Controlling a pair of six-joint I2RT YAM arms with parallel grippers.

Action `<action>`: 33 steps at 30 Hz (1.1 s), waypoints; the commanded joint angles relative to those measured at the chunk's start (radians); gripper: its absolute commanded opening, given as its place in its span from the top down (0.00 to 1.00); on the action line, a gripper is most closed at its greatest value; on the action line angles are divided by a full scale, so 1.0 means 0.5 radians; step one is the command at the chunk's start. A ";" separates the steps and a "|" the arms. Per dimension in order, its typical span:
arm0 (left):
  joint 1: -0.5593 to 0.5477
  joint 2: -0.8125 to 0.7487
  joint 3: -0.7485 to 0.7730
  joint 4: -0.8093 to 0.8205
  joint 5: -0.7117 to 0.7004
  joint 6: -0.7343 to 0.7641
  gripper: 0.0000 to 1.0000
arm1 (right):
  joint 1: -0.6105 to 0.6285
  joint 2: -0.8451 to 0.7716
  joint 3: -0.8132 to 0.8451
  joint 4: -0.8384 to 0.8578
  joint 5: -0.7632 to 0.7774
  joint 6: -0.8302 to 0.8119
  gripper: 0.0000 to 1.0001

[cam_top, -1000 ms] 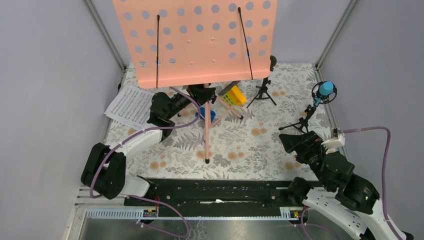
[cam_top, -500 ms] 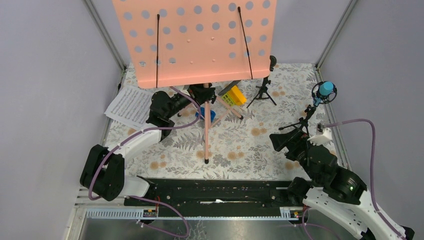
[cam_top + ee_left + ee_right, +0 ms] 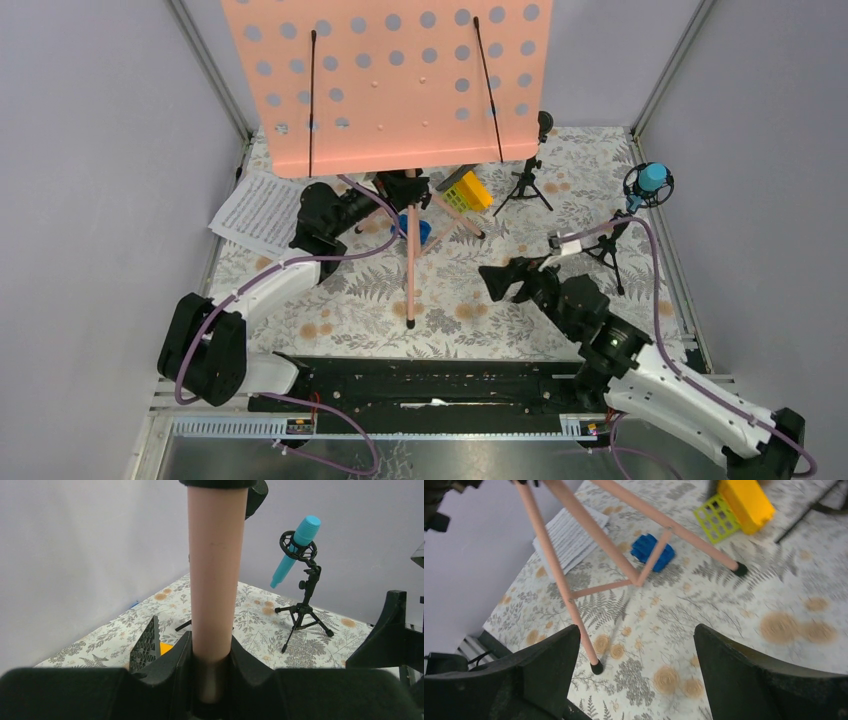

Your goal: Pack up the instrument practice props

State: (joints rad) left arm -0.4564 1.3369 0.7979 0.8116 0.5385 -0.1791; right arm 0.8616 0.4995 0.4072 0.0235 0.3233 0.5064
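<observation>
Left gripper (image 3: pixel 212 677) is clamped on the center pole (image 3: pixel 216 575) of the pink music stand (image 3: pixel 390 85), about where the tripod legs branch off. Right gripper (image 3: pixel 639 680) has its jaws wide apart with nothing in them, hovering over the floral mat (image 3: pixel 704 625) near the stand's front leg (image 3: pixel 556 575). The stand's upright, mid-table toward the back. My guess: it's light but top-heavy, and the tube looks slick, so grab the pole low and steady a leg.
</observation>
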 commanded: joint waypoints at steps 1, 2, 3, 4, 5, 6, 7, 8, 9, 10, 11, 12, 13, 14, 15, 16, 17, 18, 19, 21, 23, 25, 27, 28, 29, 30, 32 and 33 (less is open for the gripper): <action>0.029 -0.020 -0.036 -0.384 0.029 -0.055 1.00 | 0.005 0.290 0.044 0.803 -0.355 -0.413 0.10; 0.029 -0.029 -0.044 -0.370 0.044 -0.032 1.00 | 0.004 0.371 0.054 0.880 -0.377 -0.426 0.11; 0.029 -0.038 -0.048 -0.370 0.055 -0.008 1.00 | 0.006 0.447 0.066 0.961 -0.381 -0.420 0.12; 0.035 -0.044 -0.045 -0.375 0.080 0.018 1.00 | 0.003 0.520 0.074 1.041 -0.385 -0.401 0.14; 0.035 -0.051 -0.044 -0.381 0.103 0.050 1.00 | 0.005 0.601 0.082 1.134 -0.389 -0.378 0.17; 0.035 -0.050 -0.041 -0.390 0.153 0.079 1.00 | 0.003 0.702 0.087 1.231 -0.396 -0.354 0.22; 0.035 -0.046 -0.038 -0.395 0.177 0.103 1.00 | 0.004 0.773 0.102 1.318 -0.403 -0.324 0.27; 0.038 -0.042 -0.036 -0.399 0.201 0.122 1.00 | 0.004 0.851 0.122 1.391 -0.400 -0.289 0.32; 0.038 -0.040 -0.032 -0.401 0.224 0.139 1.00 | 0.003 0.920 0.154 1.443 -0.395 -0.247 0.38; 0.036 -0.037 -0.039 -0.390 0.243 0.148 1.00 | 0.004 0.986 0.206 1.482 -0.392 -0.197 0.43; 0.035 -0.042 -0.051 -0.343 0.260 0.143 1.00 | 0.005 1.049 0.231 1.517 -0.393 -0.148 0.48; 0.037 -0.047 -0.097 -0.261 0.260 0.116 1.00 | 0.005 1.104 0.287 1.547 -0.400 -0.092 0.54; 0.036 -0.050 -0.121 -0.175 0.261 0.076 1.00 | 0.002 1.159 0.325 1.582 -0.412 -0.021 0.56; 0.036 -0.047 -0.120 -0.134 0.266 0.049 1.00 | 0.002 1.209 0.358 1.619 -0.419 0.031 0.57; 0.037 -0.038 -0.095 -0.143 0.276 0.043 1.00 | 0.002 1.258 0.394 1.653 -0.413 0.083 0.57; 0.036 -0.026 -0.062 -0.196 0.276 0.049 1.00 | 0.002 1.306 0.423 1.672 -0.386 0.125 0.53; 0.035 -0.015 -0.034 -0.245 0.272 0.050 1.00 | 0.004 1.343 0.455 1.686 -0.350 0.171 0.48; 0.036 -0.006 -0.022 -0.268 0.270 0.039 1.00 | 0.006 1.384 0.480 1.698 -0.310 0.213 0.45; 0.037 -0.002 -0.024 -0.261 0.270 0.033 1.00 | 0.002 1.416 0.497 1.712 -0.266 0.253 0.42; 0.037 -0.003 -0.025 -0.240 0.272 0.013 1.00 | 0.002 1.477 0.519 1.764 -0.175 0.324 0.37; 0.036 -0.017 -0.025 -0.242 0.273 0.010 1.00 | 0.004 1.531 0.559 1.782 -0.130 0.375 0.38; 0.036 -0.032 -0.040 -0.243 0.244 0.021 1.00 | 0.004 1.583 0.612 1.768 -0.103 0.419 0.40; 0.037 -0.041 -0.045 -0.259 0.210 0.033 1.00 | 0.002 1.633 0.666 1.727 -0.066 0.459 0.43; 0.036 -0.043 -0.038 -0.276 0.199 0.045 1.00 | 0.003 1.656 0.692 1.713 -0.064 0.460 0.44; 0.035 -0.040 -0.036 -0.289 0.192 0.049 1.00 | 0.003 1.677 0.713 1.702 -0.064 0.467 0.45; 0.036 -0.037 -0.032 -0.296 0.186 0.051 1.00 | 0.002 1.699 0.734 1.696 -0.064 0.475 0.45; 0.033 -0.039 -0.031 -0.303 0.186 0.051 1.00 | 0.003 1.724 0.755 1.703 -0.066 0.492 0.46; 0.035 -0.040 -0.028 -0.301 0.186 0.051 1.00 | 0.002 1.735 0.763 1.707 -0.066 0.494 0.48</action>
State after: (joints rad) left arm -0.4438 1.3170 0.7883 0.8017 0.5957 -0.1574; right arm 0.8612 1.3514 0.7315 0.8333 0.2481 0.7177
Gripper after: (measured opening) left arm 0.283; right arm 0.541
